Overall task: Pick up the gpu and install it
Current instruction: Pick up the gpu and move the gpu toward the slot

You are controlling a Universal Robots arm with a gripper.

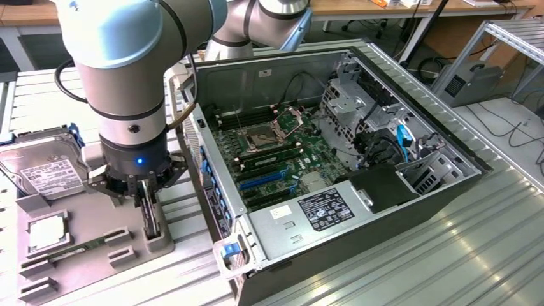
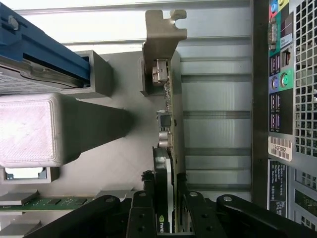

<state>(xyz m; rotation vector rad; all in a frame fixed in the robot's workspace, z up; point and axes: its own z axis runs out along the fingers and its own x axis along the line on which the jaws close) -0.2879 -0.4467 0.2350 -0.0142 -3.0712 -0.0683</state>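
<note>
Wrist view shows the pincer clamped on the gpu.

A silver-grey arm is wearing pale blue joint caps (smooth, rounded); a small blue light is glowing just above the black, bolt-studded gripper, a black cable trailing higher above it.

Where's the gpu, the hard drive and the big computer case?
gpu (image 2: 174, 124): wrist view, on the card's long edge, about halfway along.
hard drive (image 1: 47, 172): exterior view, on its white label.
computer case (image 1: 365, 239): exterior view, on its dark outer side wall.
</note>
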